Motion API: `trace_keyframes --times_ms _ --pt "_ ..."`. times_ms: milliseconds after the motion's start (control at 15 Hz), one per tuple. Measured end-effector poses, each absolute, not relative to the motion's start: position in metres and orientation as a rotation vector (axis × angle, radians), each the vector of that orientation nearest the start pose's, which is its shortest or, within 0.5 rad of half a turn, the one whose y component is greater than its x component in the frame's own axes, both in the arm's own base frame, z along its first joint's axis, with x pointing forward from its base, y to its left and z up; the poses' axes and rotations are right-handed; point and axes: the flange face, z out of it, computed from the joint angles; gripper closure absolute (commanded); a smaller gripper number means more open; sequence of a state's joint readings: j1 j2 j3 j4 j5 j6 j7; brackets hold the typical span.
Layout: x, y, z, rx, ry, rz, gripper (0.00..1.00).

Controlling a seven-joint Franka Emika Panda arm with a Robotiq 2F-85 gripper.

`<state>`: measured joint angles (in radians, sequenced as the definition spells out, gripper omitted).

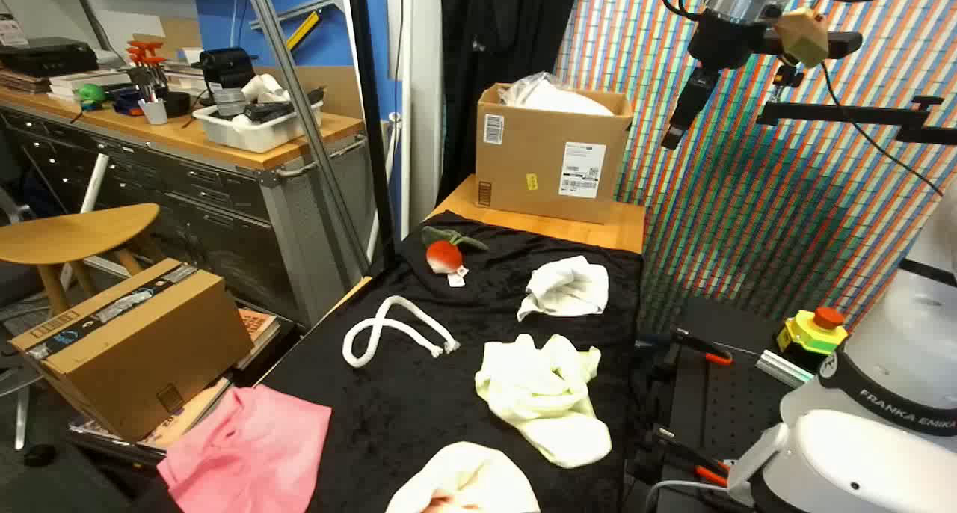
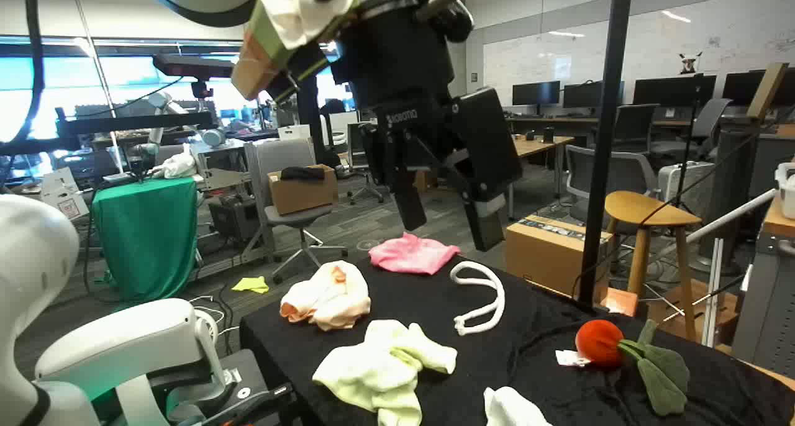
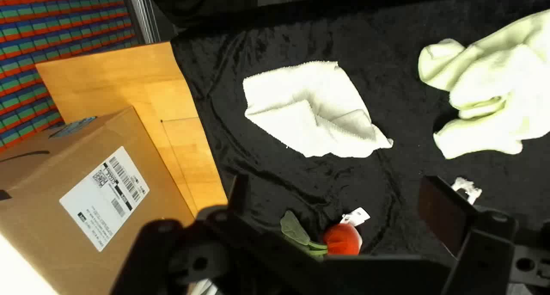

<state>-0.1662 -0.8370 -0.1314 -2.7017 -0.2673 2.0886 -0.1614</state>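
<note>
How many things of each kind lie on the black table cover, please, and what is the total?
Cloths: 4 (pink cloth, peach cloth, pale green cloth, white cloth)
White rope: 1
Plush radish: 1
Total: 6

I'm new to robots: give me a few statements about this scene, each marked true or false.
1. The hand is gripping something. False: it is open and empty.
2. The white rope lies on the black cover. True.
3. The white cloth is nearer the red plush radish than the pink cloth is. True.
4. The red plush radish sits inside a box. False: it lies on the black cover.
5. The pale green cloth is crumpled. True.
</note>
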Motion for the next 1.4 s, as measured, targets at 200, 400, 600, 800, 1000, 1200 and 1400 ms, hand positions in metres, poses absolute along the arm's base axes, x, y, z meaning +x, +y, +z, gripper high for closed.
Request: trace_keyframes --times_ms 200,400,600,800,1000,1200,1400 --pt "0.306 -0.11 0.496 -3.32 0.0 -0.344 0.0" --pt "0.306 -0.11 0.496 -3.32 0.0 -0.342 0.0" --pt "0.308 -0.106 0.492 -3.322 -0.024 -0.325 0.0" --pt "0.315 -0.089 0.488 -3.336 -0.107 -0.302 0.0" --pt "0.329 -0.053 0.481 -3.363 -0.243 -0.268 0.0" --pt "0.349 0.001 0.475 -3.38 -0.374 -0.25 0.0" --pt "0.372 0.06 0.468 -3.384 -0.486 -0.255 0.0"
